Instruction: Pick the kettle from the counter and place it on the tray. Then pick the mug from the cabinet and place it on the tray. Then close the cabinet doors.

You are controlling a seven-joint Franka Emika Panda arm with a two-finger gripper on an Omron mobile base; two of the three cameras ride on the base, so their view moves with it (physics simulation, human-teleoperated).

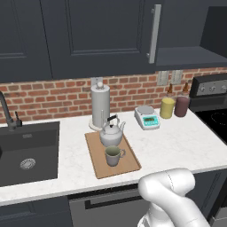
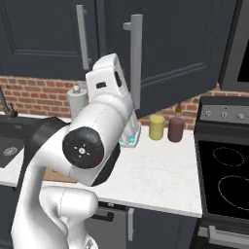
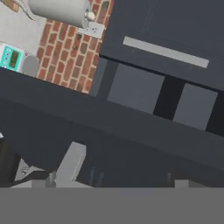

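We see flat, even rendered light with soft faint shadows on the white worktop (image 1: 177,146), no glare, and coarse pixel softness throughout the dim hand view.

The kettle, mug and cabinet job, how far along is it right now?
Two steps look done: the kettle and the mug both stand on the wooden tray. In hand is the closing: the arm is raised by the right cabinet door, which stands open with its bar handle swung out. The left door looks closed. Shutting the right door is left.
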